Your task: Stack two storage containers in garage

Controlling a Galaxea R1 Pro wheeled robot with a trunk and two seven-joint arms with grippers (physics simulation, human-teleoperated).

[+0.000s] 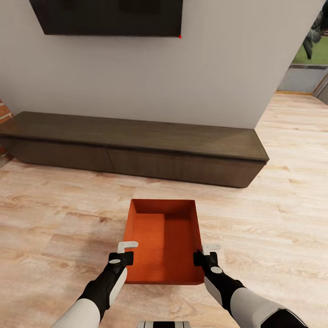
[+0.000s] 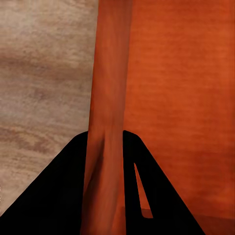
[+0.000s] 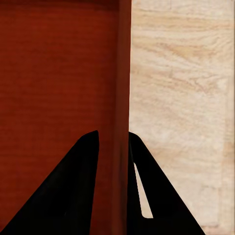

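Observation:
One orange-red storage container (image 1: pixel 164 237) sits open side up just in front of me, over the light wood living room floor (image 1: pixel 54 218). My left gripper (image 1: pixel 126 256) is shut on its left wall near the close corner, one finger inside and one outside. On the opposite wall, my right gripper (image 1: pixel 201 255) is shut the same way. The left wrist view shows the thin wall (image 2: pixel 108 88) running between the dark fingers (image 2: pixel 63 191). In the right wrist view the wall (image 3: pixel 122 73) passes between the fingers (image 3: pixel 73 186) too. I cannot tell whether the bin rests on the planks or hangs above them.
A long low dark bench (image 1: pixel 136 136) stands along the white wall ahead, under a black wall TV (image 1: pixel 109 16). Red brick (image 1: pixel 3 114) shows at the far left. An opening with greenery (image 1: pixel 312 45) lies at the upper right, with open plank floor leading to it.

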